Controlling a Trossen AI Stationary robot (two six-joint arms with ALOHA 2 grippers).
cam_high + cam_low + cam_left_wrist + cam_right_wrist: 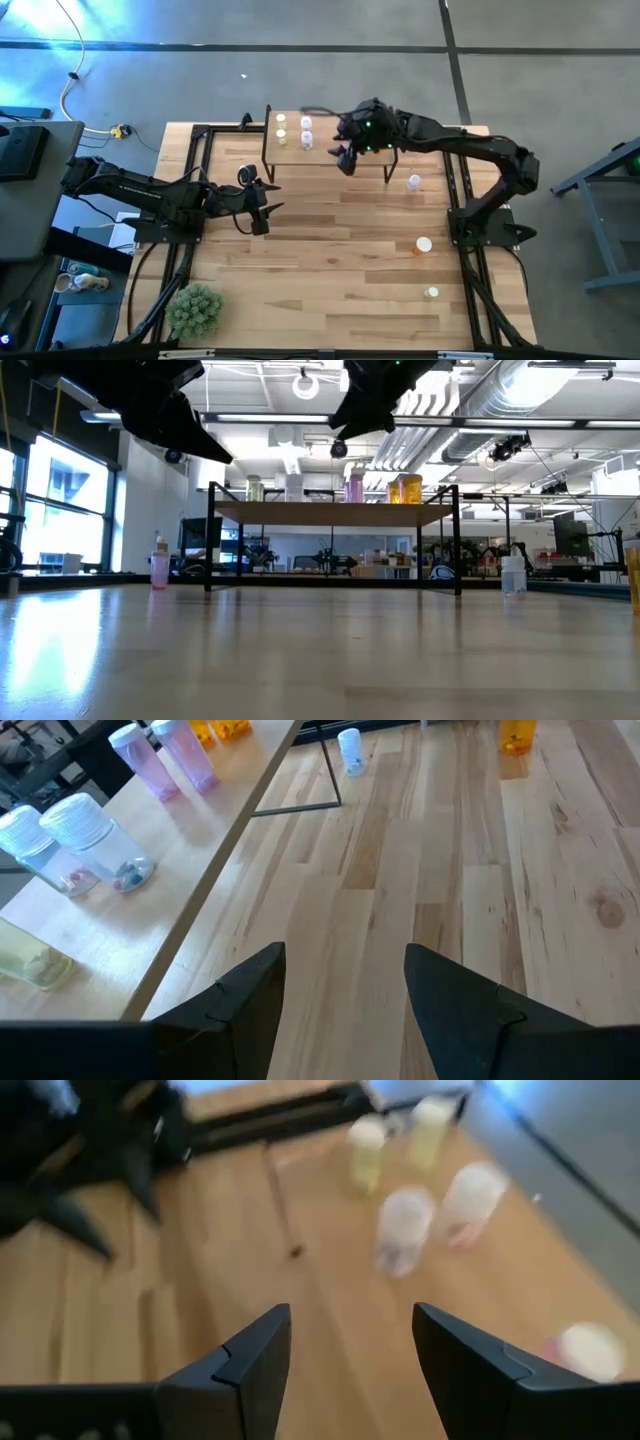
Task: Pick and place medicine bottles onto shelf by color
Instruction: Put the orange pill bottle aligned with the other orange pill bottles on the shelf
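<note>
The shelf (330, 150) stands at the table's far side. On its left part stand yellow-green bottles (281, 127) and pale bottles (306, 132). The left wrist view shows pink bottles (170, 758) and clear bottles (75, 845) on it too. My right gripper (345, 158) hovers open and empty above the shelf's middle (350, 1320). My left gripper (267, 208) hangs open and empty over the table in front of the shelf's left end (345, 960). Loose bottles stand on the table: a pale one (414, 181), an orange one (424, 244) and a yellow-green one (432, 292).
A spiky green plant (195, 308) sits at the near left corner. A pink bottle (160, 570) stands on the table by the shelf's left leg. Bare wood lies across the table's middle (340, 240). Black frame rails run along both sides (470, 260).
</note>
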